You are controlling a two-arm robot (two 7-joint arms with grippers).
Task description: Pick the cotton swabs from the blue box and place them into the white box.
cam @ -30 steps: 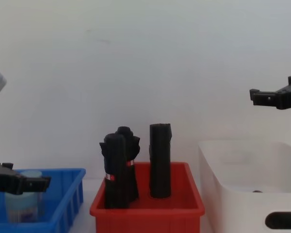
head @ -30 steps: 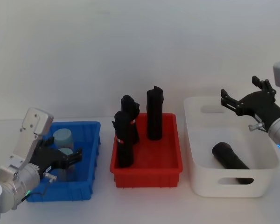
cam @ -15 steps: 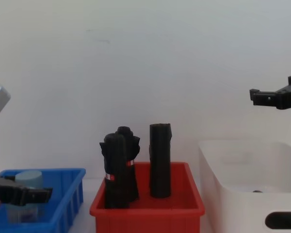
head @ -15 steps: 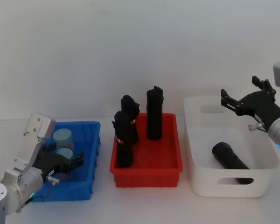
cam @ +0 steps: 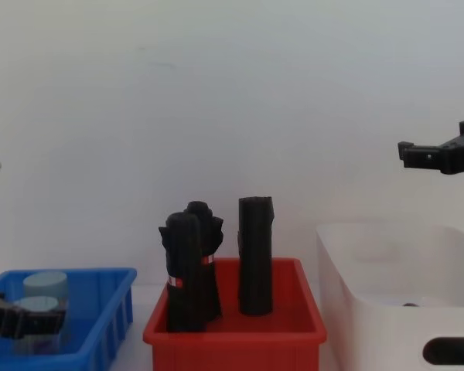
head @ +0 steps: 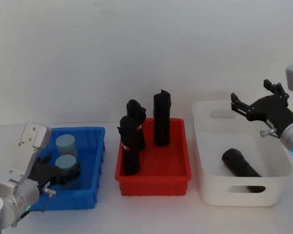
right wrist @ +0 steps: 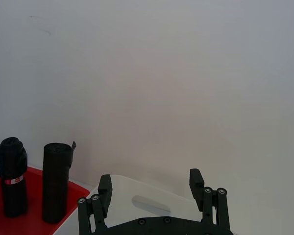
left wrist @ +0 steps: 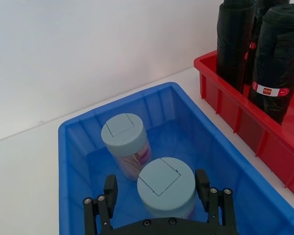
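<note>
If the left gripper [left wrist: 157, 185] is closing off-centre: one finger is likely shoving the near tub of cotton swabs [left wrist: 167, 192] into the far tub [left wrist: 124, 138] just beside it and tipping one of them.
Left gripper: sitting low inside the blue box [left wrist: 74, 161], jaws standing wide, one finger flanking each side of the near tub, apparently not pressing it yet.
Far tub: standing upright nearer the box's back wall.
Right gripper [head: 250, 91]: hanging spread wide above the white box [head: 199, 127], well apart from the swabs.
White box: holding a black roll [head: 240, 165] that is lying down.

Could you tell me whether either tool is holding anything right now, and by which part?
Nothing is held. The left tool straddles the nearer cotton swab tub, open; the right tool is empty.
</note>
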